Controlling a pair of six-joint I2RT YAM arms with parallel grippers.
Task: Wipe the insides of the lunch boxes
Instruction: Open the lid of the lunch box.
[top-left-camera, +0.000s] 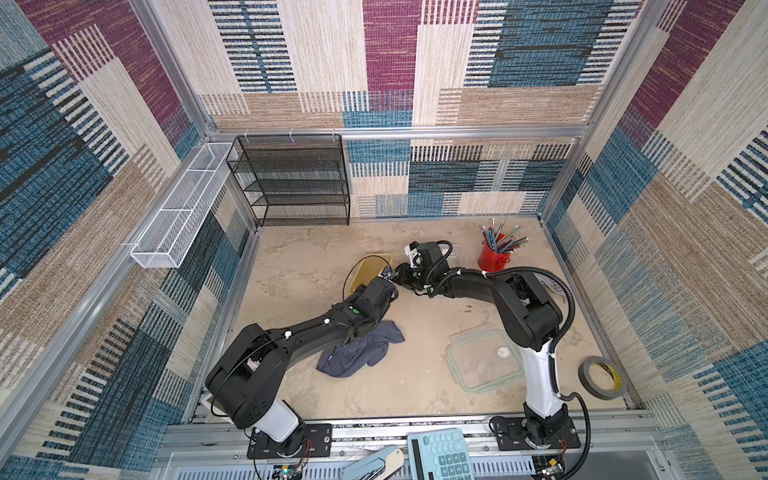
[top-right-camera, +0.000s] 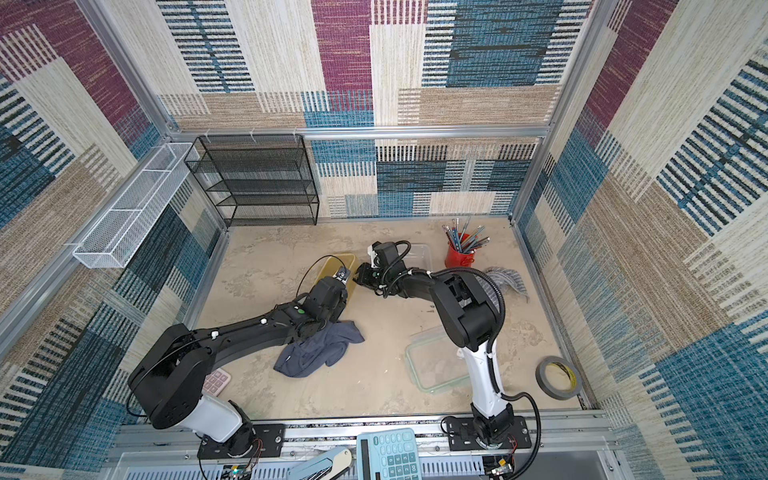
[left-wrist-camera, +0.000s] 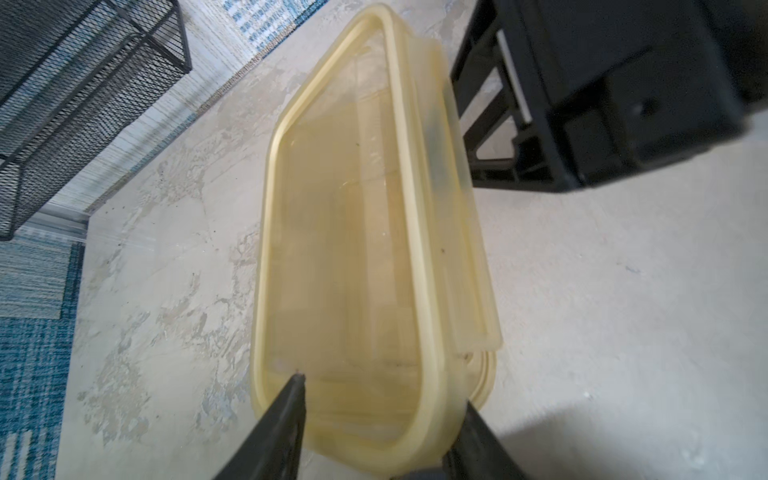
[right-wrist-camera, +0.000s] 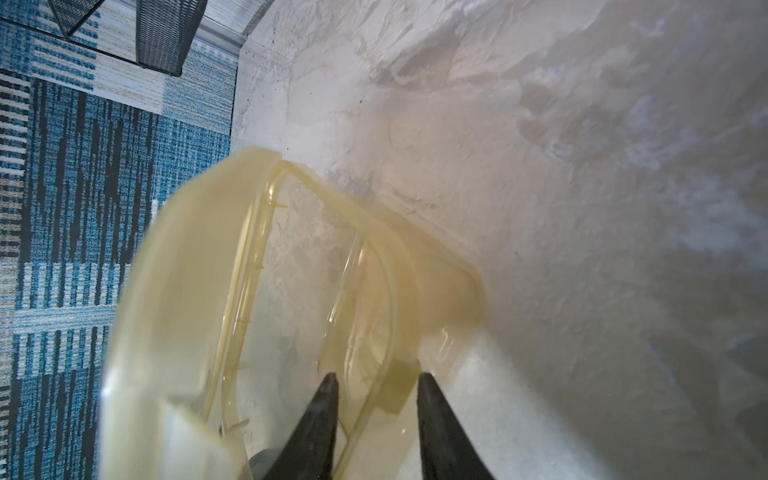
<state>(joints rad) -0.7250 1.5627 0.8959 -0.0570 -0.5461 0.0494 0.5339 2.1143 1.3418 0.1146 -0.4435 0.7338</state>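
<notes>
A red pencil cup (top-left-camera: 492, 257) holds blue, grey and pink-tipped pencils (top-left-camera: 505, 239). Just beside the cup lies a grey cloth with darker stripes (top-right-camera: 505, 280). At the grippers sits a translucent amber-yellow lunch box (left-wrist-camera: 345, 249). Well apart from the cup are a slate-blue cloth (top-left-camera: 357, 349), a clear lid rimmed in pale green (top-left-camera: 478, 370), and a grey tape roll (top-left-camera: 600, 394) with a yellow-and-black core. The table (top-left-camera: 299, 266) is beige, mottled like marble. The walls (top-left-camera: 519, 50) are a patchwork of blue, magenta, cream and tan blocks, many striped.
</notes>
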